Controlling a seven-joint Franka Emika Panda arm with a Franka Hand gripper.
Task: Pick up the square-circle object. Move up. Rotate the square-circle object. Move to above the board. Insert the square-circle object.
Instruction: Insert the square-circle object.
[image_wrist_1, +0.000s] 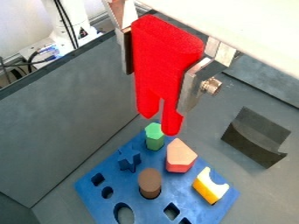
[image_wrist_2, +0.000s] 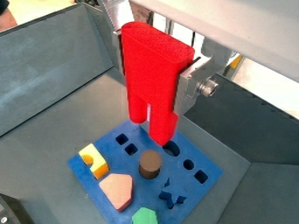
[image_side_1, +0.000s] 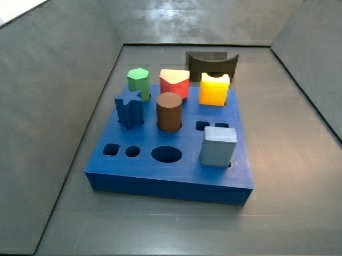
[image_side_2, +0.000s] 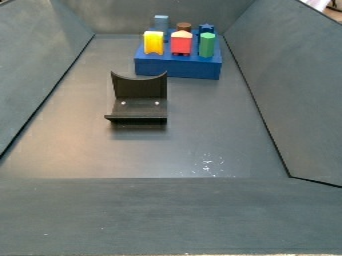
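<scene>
Square-circle object (image_wrist_1: 158, 70) hangs legs-down, clamped in the gripper (image_wrist_1: 163, 63) high over the board (image_wrist_1: 105, 179), so picking and lifting look done, insertion's left.

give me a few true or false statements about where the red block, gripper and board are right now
1. The gripper is shut on the square-circle object in both wrist views. True.
2. The square-circle object's two legs point down toward the board. True.
3. The square-circle object is already seated in the board. False: it hangs above the board, and the red block that shows on the board in a side view is a different one.
4. The brown cylinder lies on its side on the floor. False: it stands upright in the board.
5. The fixture stands on the board. False: it stands on the floor, apart from the board.
</scene>
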